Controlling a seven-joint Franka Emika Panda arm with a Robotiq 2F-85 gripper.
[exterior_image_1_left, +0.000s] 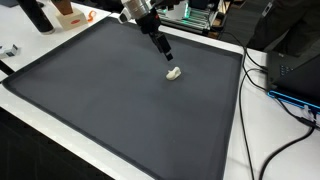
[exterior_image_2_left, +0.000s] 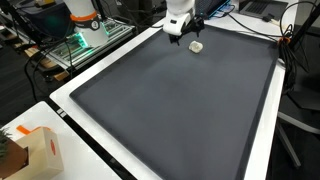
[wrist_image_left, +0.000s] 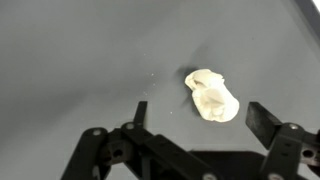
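table: white top (exterior_image_1_left: 238, 125) that carries the mat and shows as a pale border around it.
mat: dark grey sheet (exterior_image_1_left: 110, 110) covering most of the table; every place below is told from it.
arm: reaches in over the mat's far edge (exterior_image_1_left: 135, 10), wrist tilted down towards the mat.
gripper: hangs over the mat near that far edge (exterior_image_1_left: 165, 52), just beside and above the wad, clear of the mat's surface.
jaws: spread wide and holding nothing; in the wrist view both fingers (wrist_image_left: 262, 118) stand apart with bare mat between them.
wad: small, pale, crumpled lump (wrist_image_left: 212, 95) lying on the mat, inside the far edge and well apart from the other three sides; both exterior views show it alone there. It is untouched.
offset: in the wrist view the wad sits ahead of the fingertips and nearer one finger than the other.
step: by my reading, the approach; the gripper is lined up roughly, with no descent onto the wad and no contact yet.
next move calls for: a small sideways shift to centre the wad between the fingers, then a drop until the tips are close to the mat, then a close; the wad looks soft and low, so a shallow grip could slip over it.
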